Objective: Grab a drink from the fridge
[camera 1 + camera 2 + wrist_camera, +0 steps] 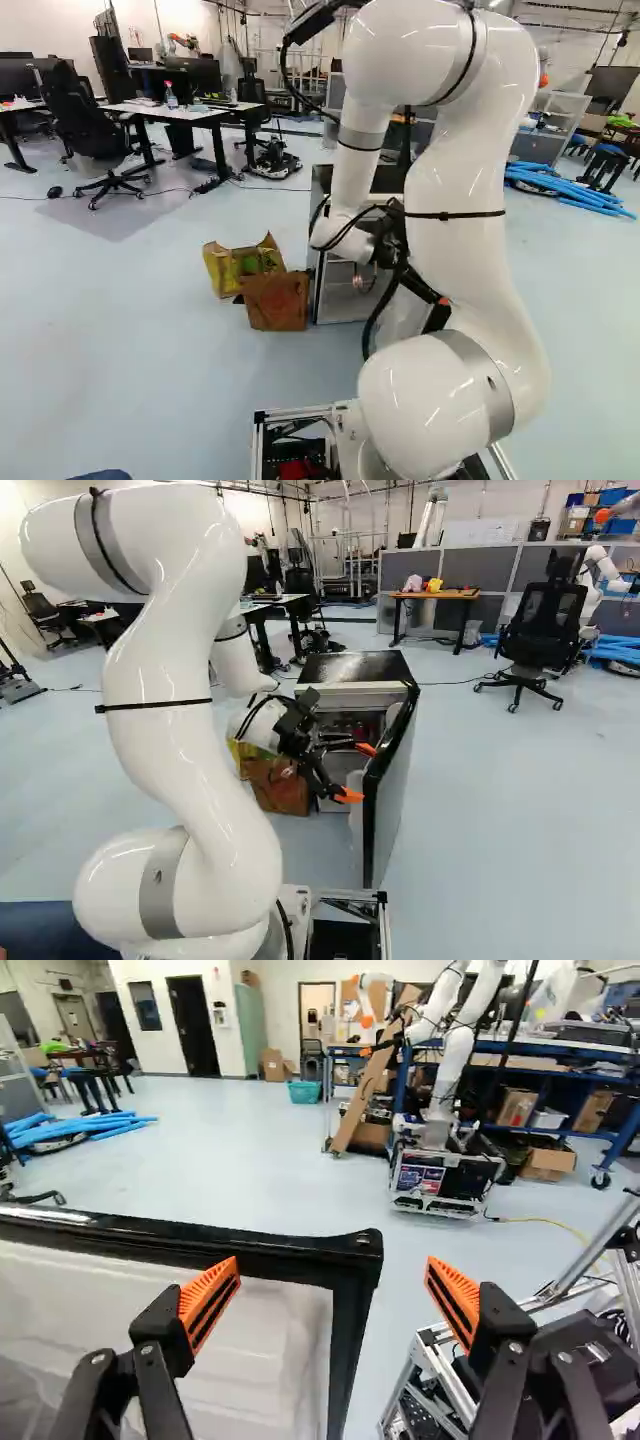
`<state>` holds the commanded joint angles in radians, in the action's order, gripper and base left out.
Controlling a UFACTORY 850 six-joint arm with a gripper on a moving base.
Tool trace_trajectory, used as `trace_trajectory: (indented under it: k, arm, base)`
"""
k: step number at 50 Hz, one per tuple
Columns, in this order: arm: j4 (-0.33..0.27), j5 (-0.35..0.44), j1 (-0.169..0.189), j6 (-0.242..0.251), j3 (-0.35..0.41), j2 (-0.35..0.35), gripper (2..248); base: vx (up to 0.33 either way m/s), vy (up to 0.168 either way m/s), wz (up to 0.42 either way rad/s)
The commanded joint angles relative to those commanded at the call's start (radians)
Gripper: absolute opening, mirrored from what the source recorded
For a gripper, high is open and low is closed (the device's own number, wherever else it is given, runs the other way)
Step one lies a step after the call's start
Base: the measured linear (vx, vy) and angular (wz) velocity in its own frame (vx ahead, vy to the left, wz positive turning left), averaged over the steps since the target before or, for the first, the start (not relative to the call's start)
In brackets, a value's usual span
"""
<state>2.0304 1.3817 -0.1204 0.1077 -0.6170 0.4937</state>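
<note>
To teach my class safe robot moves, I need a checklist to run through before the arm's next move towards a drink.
1. Fridge door open: ok.
2. Gripper open: ok.
3. Gripper clear of the door: not ok; the door's corner shows ahead, between the fingers.
4. Gripper facing the shelves: not ok; the wrist view shows door and room.
5. Drink identified inside the fridge: cannot tell.

Arm (185, 720) bent, gripper (361, 772) aimed rightward, fingers (210, 1302) (wide) apart

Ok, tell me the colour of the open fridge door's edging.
Black; the edging shows best in the wrist view.
</note>
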Motion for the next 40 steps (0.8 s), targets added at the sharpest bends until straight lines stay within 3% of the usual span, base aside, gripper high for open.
trace_trajectory:
  k: [40]
  arm:
    - [0.000,0.000,0.286,0.000,-0.194,0.058,247]
  base:
    - [0.000,0.000,0.000]
